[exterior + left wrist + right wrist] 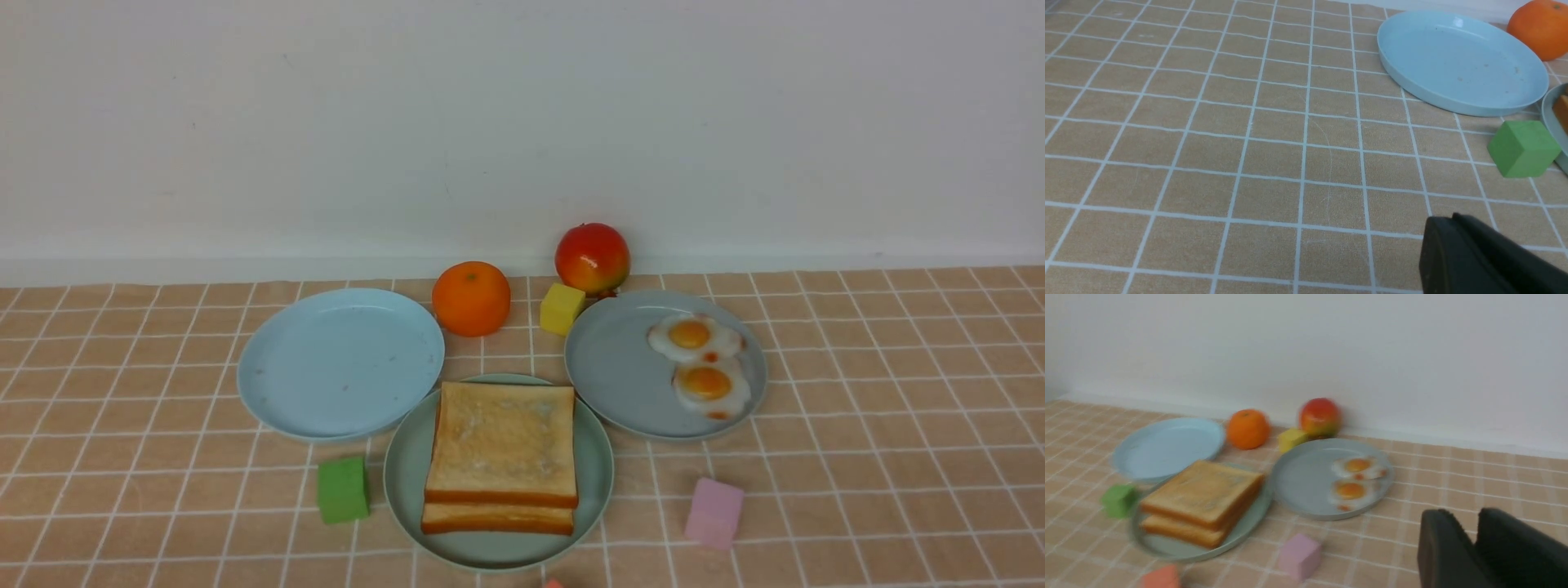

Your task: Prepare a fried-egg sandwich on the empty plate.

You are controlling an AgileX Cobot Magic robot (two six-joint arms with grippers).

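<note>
The sandwich, two toast slices (502,441) stacked one on the other, lies on the mint-green plate (400,482) at front centre. No egg shows between the slices. Two fried eggs (694,336) (710,385) lie on the grey-blue plate (620,367) to the right; a third is out of view. Neither gripper shows in the front view. My left gripper (1449,218) is shut and empty over bare cloth, left of the green cube (1523,148). My right gripper (1466,516) is empty, with a narrow gap between its tips, right of the egg plate (1298,477).
An empty sky-blue plate (339,359) sits at the left. An orange (471,298), an apple (592,257) and a yellow cube (562,308) stand at the back. A green cube (343,488), a pink cube (714,512) and a red-orange block (553,583) lie at the front.
</note>
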